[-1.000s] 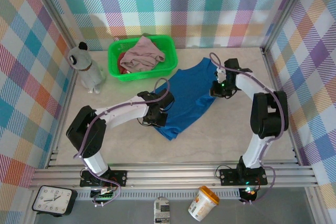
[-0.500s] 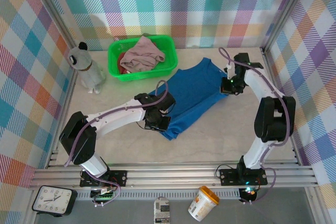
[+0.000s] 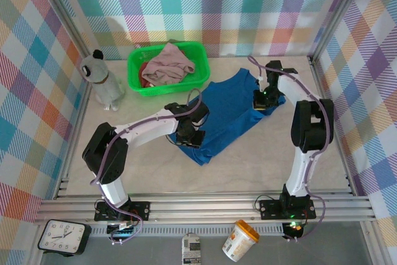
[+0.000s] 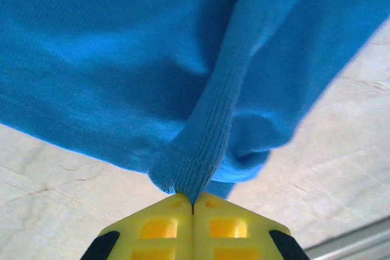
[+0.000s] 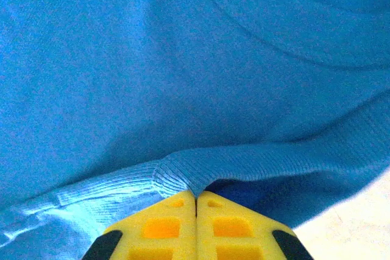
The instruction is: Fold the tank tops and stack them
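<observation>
A royal blue sleeveless cloth tank top (image 3: 226,116) lies mostly spread on the pale marble-look surface (image 3: 267,159), just right of a green plastic basket (image 3: 133,74) and between the two arms. The left gripper (image 3: 190,136) sits at the top's near-left edge. In the left wrist view its yellow fingertips (image 4: 193,206) are pressed together on a ribbed blue band, with the cloth (image 4: 152,59) drawn up in a fold above the surface. The right gripper (image 3: 260,100) is at the far-right side of the top. In the right wrist view its fingertips (image 5: 195,202) are likewise clamped on a ribbed edge, and blue fabric (image 5: 152,59) bunches just ahead of them.

Inside the basket a dusty mauve-pink tank top (image 3: 169,63) lies crumpled. A sliver of the dark red tank top (image 3: 143,69) shows beneath it at the left. A grey and white toy dog (image 3: 102,82) stands upright on the surface just left of the basket.
</observation>
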`<state>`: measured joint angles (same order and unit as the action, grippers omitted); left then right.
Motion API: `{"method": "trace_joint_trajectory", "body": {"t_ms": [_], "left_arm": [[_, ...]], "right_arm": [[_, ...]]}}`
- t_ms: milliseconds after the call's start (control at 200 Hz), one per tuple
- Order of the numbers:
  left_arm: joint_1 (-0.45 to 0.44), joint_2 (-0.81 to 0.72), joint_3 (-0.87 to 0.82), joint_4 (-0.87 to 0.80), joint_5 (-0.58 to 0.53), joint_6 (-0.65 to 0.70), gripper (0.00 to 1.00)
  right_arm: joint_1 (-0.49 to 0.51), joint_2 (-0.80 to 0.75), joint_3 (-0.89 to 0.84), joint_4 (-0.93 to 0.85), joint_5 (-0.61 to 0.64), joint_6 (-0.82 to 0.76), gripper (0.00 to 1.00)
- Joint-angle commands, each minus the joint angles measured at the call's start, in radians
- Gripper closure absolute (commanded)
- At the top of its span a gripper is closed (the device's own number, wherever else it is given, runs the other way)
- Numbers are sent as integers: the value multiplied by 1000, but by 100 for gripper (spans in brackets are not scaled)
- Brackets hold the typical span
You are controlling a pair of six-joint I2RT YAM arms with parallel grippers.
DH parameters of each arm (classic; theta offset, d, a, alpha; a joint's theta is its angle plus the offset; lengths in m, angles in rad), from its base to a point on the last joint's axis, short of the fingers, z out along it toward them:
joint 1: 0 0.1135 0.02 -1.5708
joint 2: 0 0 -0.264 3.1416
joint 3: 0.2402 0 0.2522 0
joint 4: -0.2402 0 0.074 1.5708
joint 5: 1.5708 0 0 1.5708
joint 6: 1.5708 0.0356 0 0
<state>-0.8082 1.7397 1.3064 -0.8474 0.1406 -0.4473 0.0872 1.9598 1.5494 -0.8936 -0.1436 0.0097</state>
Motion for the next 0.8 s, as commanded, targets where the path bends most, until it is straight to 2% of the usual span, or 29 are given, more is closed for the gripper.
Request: {"method": "trace_joint_trajectory", "body": {"t_ms": [0, 140, 315, 435, 635, 800], "left_arm": [[-102, -83, 17, -48, 69, -30, 100], [-247, -101, -13, -23, 84, -106, 100], [-349, -50, -51, 56, 114, -149, 100], [-359, -15, -80, 133, 140, -166, 100], [-364, 11, -46, 172, 157, -142, 100], [-329, 3, -64, 166, 154, -127, 100]], "right_arm": [[-30, -149, -106, -14, 30, -8, 99], [-89, -284, -253, 29, 50, 17, 99], [-117, -384, -425, 86, 91, 56, 99], [-141, -374, -469, 126, 71, 81, 98], [-141, -366, -447, 123, 54, 81, 99], [-141, -320, -401, 114, 11, 78, 99]]}}
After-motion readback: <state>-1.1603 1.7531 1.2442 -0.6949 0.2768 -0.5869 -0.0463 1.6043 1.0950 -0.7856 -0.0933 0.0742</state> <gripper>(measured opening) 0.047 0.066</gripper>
